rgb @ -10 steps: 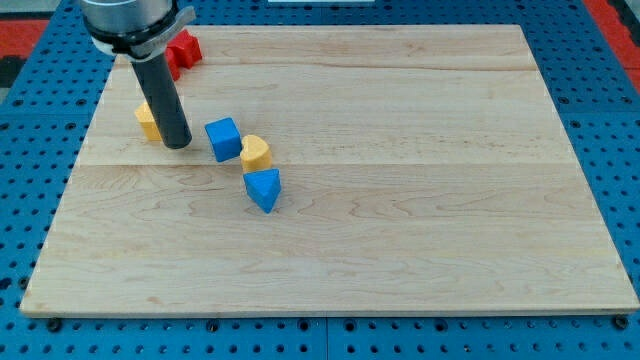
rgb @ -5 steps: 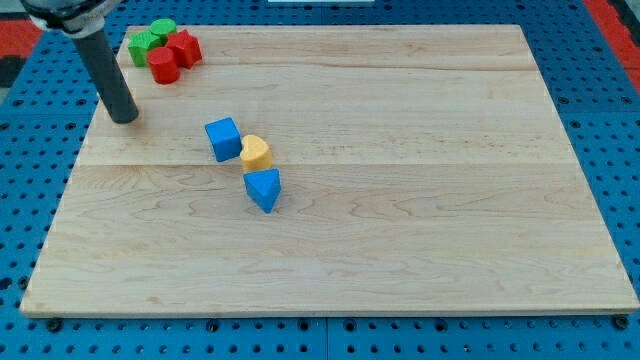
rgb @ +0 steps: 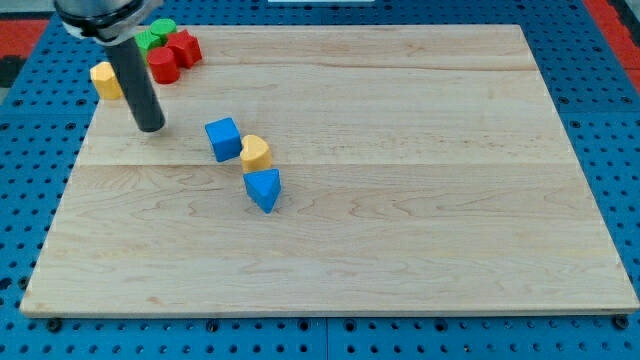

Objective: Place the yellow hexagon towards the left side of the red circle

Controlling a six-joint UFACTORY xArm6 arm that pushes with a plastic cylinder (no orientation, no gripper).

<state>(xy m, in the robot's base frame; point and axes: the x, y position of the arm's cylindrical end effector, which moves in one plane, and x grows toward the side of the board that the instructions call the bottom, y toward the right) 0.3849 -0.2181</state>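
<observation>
The yellow hexagon [rgb: 103, 79] sits at the board's left edge near the view's top left, partly hidden by my rod. The red circle [rgb: 163, 66] lies to its right, with a gap between them. My tip [rgb: 150, 128] rests on the board below and to the right of the yellow hexagon, below the red circle, touching no block.
A red star-like block [rgb: 185, 46] and green blocks [rgb: 153, 35] crowd behind the red circle. A blue cube [rgb: 223, 138], a yellow heart-like block [rgb: 256, 153] and a blue triangular block [rgb: 263, 188] stand in a diagonal line right of my tip. The wooden board [rgb: 400, 200] lies on a blue pegboard.
The yellow hexagon has gone from beside the rod up and left to the board's edge, level with the red circle. My tip swung left, then came back right a little.
</observation>
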